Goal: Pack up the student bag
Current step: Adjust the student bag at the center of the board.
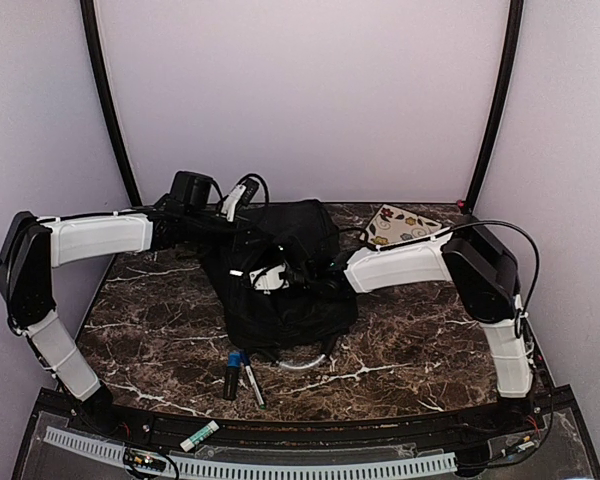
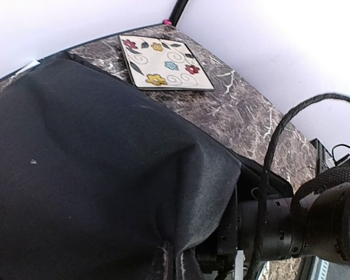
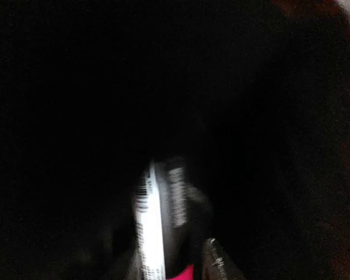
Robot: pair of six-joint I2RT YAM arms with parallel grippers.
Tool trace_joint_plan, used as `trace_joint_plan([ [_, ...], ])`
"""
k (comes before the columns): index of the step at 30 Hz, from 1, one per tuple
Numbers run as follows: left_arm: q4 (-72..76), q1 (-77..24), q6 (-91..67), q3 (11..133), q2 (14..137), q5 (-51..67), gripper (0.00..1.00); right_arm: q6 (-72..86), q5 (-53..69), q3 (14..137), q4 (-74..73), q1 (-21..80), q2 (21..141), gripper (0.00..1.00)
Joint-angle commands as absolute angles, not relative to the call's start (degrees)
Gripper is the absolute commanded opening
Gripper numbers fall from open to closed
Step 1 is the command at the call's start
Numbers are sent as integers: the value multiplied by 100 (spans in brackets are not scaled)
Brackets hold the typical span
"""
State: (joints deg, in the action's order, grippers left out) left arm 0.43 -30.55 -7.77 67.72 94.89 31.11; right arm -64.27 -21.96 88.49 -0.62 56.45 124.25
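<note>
**Two robot arms at a black bag on a marble worktop**

A large black bag point(image 1: 290, 310) sits at the middle of a dark, white-veined marble worktop point(image 1: 420, 340), a little nearer the far edge than the near one. Its cloth is slumped and creased.

The left arm reaches in from the left edge. The left gripper point(image 1: 248, 240) is at the bag's far-left top and is closed. In the left wrist view black cloth rises close under the camera and the fingertips at the bottom edge pinch the cloth.

The right arm comes from the right edge. The right gripper point(image 1: 285, 275) is pushed into the bag at its middle. The right wrist view is almost all dark, so I cannot tell how its jaws stand. Only a blurred white labelled thing point(image 3: 151, 227) with dark print and a pink bit point(image 3: 184, 273) at the bottom edge show, and I cannot tell if either is held.

A flowered square point(image 1: 400, 226) lies flat at the far right corner, apart from the bag. Near the near edge, just in front of the bag, lie a blue-banded pen point(image 1: 232, 378) and a thin pen point(image 1: 252, 386), side by side. A white stick point(image 1: 200, 436) rests on the black rail point(image 1: 380, 432) below the near edge.
</note>
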Motion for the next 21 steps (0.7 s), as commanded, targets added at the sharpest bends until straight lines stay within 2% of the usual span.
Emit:
trace_joint_plan([
  [1, 984, -3207, -941, 7014, 9147, 3990, 0, -6596, -3464, 8767, 2014, 5278, 12624, 41],
  [8, 991, -3208, -949, 6988, 9143, 3967, 0, -6306, -3102, 7943, 1515, 5546, 11690, 43],
  [15, 971, -3202, -912, 6975, 9195, 3866, 0, -5356, -2278, 7409, -271, 5775, 10679, 43],
  [21, 1010, -3208, -1000, 6962, 9362, 3904, 0, -4091, -1238, 7585, -1650, 5827, 10283, 44],
])
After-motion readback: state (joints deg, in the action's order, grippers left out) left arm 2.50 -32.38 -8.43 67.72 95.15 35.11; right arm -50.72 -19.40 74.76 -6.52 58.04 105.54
